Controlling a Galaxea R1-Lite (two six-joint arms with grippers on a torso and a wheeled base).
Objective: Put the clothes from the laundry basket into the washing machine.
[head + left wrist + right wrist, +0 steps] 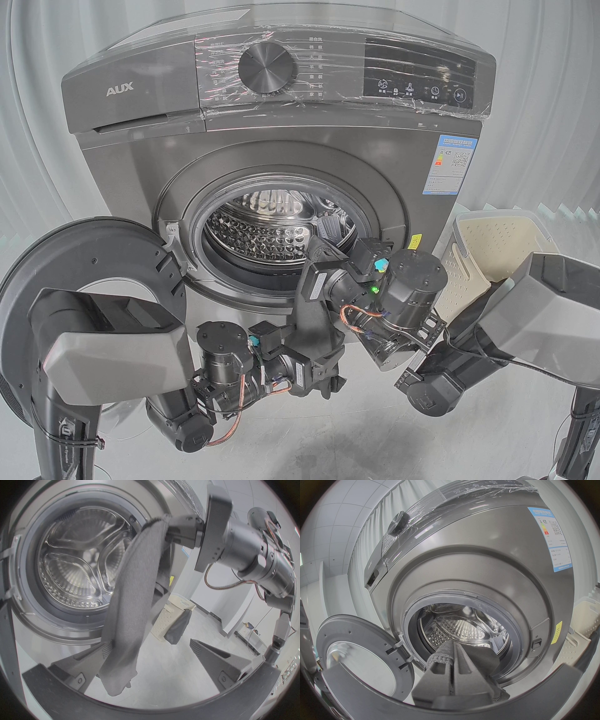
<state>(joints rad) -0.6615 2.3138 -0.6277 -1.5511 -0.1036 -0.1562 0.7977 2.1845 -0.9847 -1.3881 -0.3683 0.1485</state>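
Note:
A dark grey garment (pixel 315 325) hangs in front of the washing machine's open drum (pixel 269 231), at the lower right of the opening. My right gripper (pixel 315 250) is shut on its top edge, seen as dark cloth (pixel 478 658) pinched between the fingers (pixel 453 667). My left gripper (pixel 325 369) sits lower, open, with the hanging garment (pixel 134 598) draped between its spread fingers (pixel 90 664), close to one of them. The cream laundry basket (pixel 500 240) stands right of the machine, and another dark garment (pixel 178 627) hangs over its rim.
The round door (pixel 81 262) is swung wide open to the left of the machine. Bare grey floor (pixel 350 437) lies in front. Pale curtains hang behind the washer.

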